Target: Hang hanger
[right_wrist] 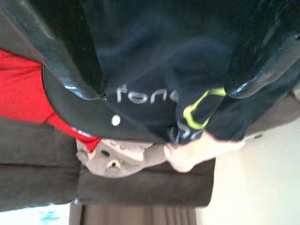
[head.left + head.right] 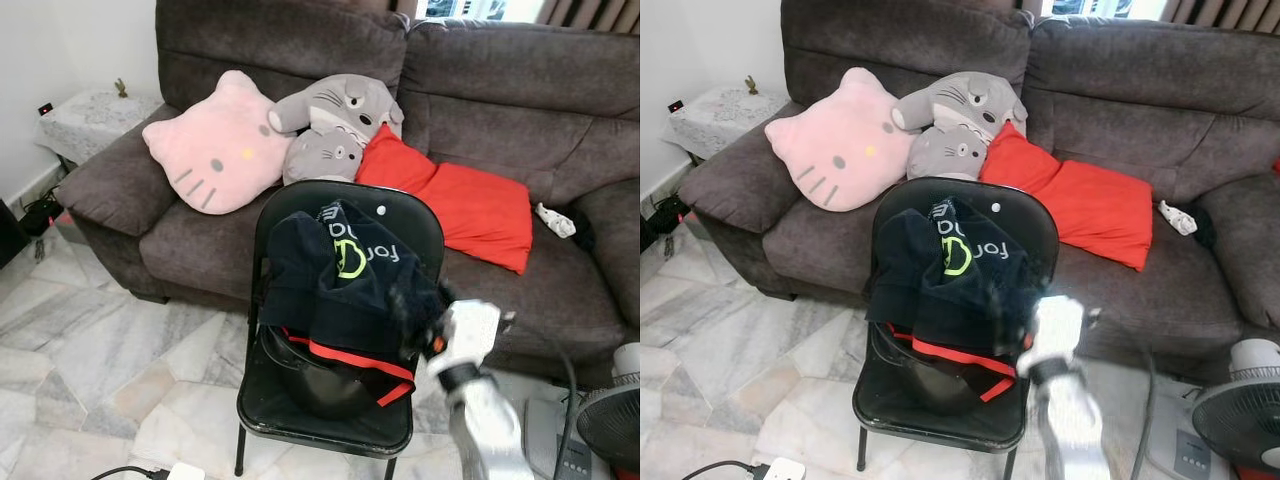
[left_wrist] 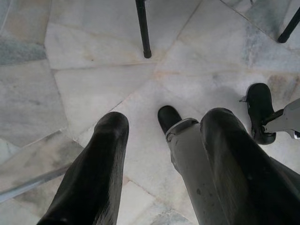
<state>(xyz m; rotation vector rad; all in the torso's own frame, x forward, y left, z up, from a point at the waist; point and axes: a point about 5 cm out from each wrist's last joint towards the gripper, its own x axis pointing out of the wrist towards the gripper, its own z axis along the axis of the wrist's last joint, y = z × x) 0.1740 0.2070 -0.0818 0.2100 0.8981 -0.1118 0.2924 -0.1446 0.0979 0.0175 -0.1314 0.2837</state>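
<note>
Left eye view, garment [image 2: 340,280] draped on chair [image 2: 400,215]

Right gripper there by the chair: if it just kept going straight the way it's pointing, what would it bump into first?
Most likely the dark garment draped over the black chair; the right gripper points at it from close by, though exact depth is unclear.

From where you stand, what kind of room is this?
Most likely a home living room: a dark brown fabric sofa with plush character cushions, a marble-tiled floor, and a black folding chair holding clothes.
</note>
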